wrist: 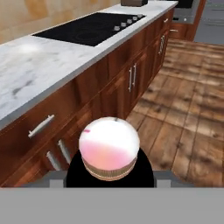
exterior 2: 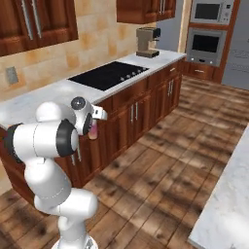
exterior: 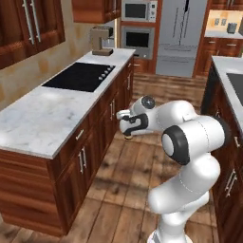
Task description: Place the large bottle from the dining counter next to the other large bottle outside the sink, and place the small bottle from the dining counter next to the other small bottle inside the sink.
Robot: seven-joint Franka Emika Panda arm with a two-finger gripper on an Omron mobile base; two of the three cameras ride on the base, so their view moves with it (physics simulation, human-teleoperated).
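The large bottle [wrist: 109, 146] fills the lower middle of the hand view, seen end-on as a round pale pink-and-white body. My gripper [wrist: 109, 173] is shut on it, the dark hand wrapping round its sides. From the base views the gripper [exterior: 127, 127] [exterior 2: 92, 125] hangs over the wood floor beside the cabinet fronts, with a bit of the bottle [exterior: 128, 137] [exterior 2: 92, 132] sticking out below it. Only an edge of the sink shows, at the right of the left base view; the small bottle and the other bottles are out of view. The dining counter [exterior 2: 223, 204] shows as a marble edge on my right.
A long marble counter [exterior: 42, 118] on dark wood cabinets runs along the left, carrying a black stovetop [exterior: 80, 76] and a coffee machine [exterior: 100, 40] at its far end. Open wood floor [exterior 2: 170, 146] lies between the two counters. Ovens and a fridge stand at the back.
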